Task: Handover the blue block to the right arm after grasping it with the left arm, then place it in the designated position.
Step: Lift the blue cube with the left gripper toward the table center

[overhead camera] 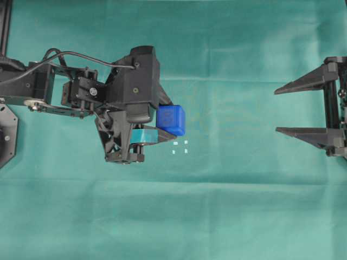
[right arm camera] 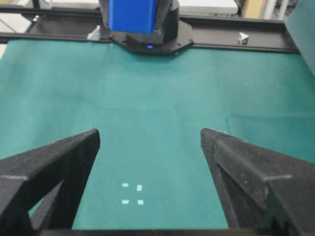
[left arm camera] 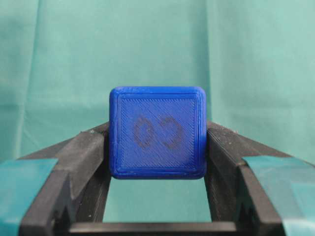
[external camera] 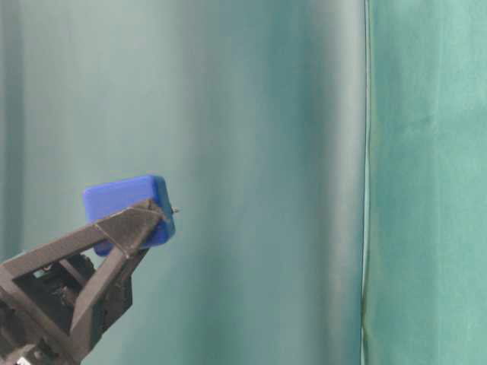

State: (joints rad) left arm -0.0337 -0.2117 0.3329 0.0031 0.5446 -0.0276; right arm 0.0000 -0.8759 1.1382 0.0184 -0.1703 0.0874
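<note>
Left gripper (overhead camera: 162, 127) clamps the block (overhead camera: 171, 119) aloft mid-frame for handover; right gripper (overhead camera: 295, 111) waits wide open at the right edge.

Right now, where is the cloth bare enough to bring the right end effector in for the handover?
Bare green cloth spans from the white marks to the open right end effector; the near and far strips are bare too. The only crowding is at the left end effector, shut on the blue block, which is held up beside the marks.

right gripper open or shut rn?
Open. The plain all-black right gripper has its pointed fingers spread wide with only green cloth between them, nothing held.
</note>
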